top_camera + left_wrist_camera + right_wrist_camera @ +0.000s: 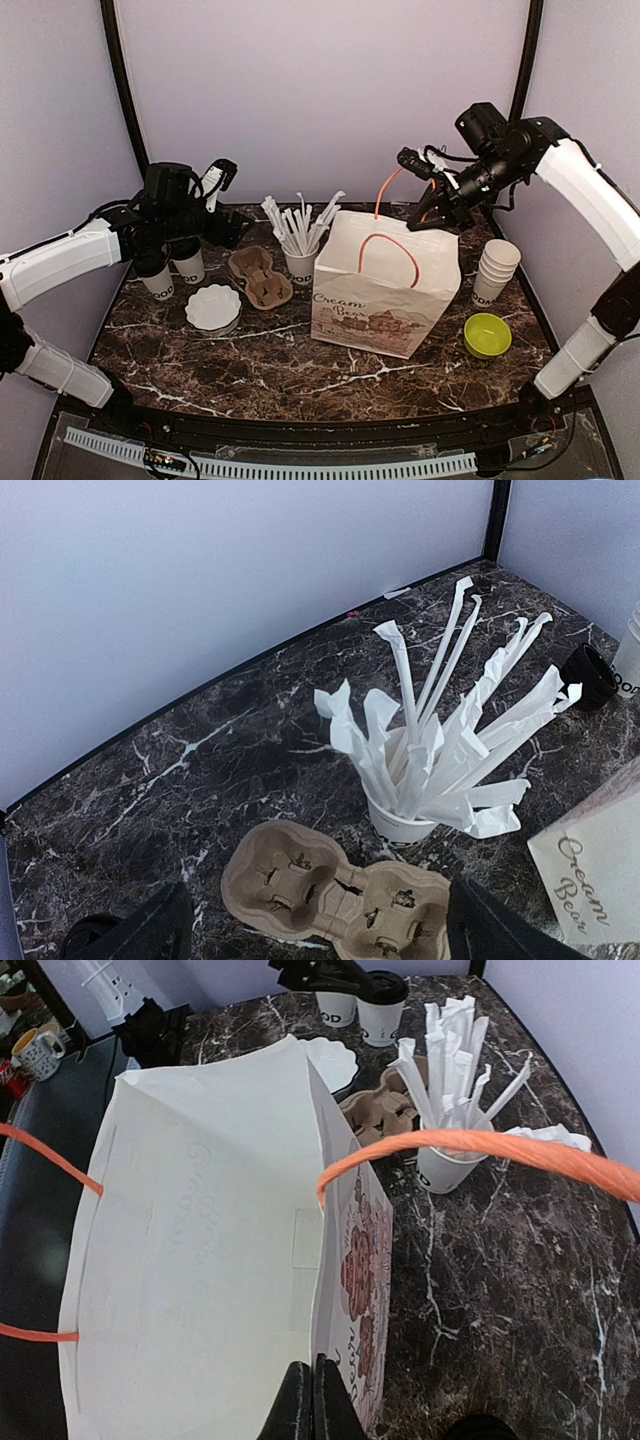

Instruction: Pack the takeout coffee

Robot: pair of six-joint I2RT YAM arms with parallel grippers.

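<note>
Two small white coffee cups stand at the table's left, one nearer (pixel 160 283) and one farther back (pixel 189 266), partly under my left arm. In the right wrist view one cup (pixel 383 1015) shows its black lid; the top of the other cup (pixel 337 1006) is hidden by the gripper. My left gripper (pixel 222 230) is open and empty, just right of the cups, above the brown pulp carrier (pixel 340 890). My right gripper (pixel 311 1400) is shut on the top edge of the white paper bag (pixel 385 285), holding its mouth open.
A cup of wrapped straws (pixel 300 262) stands right of the carrier (pixel 260 277). A white scalloped dish (pixel 213 307) lies in front of the cups. A stack of lidless cups (pixel 495 270) and a green bowl (pixel 487 335) sit right of the bag.
</note>
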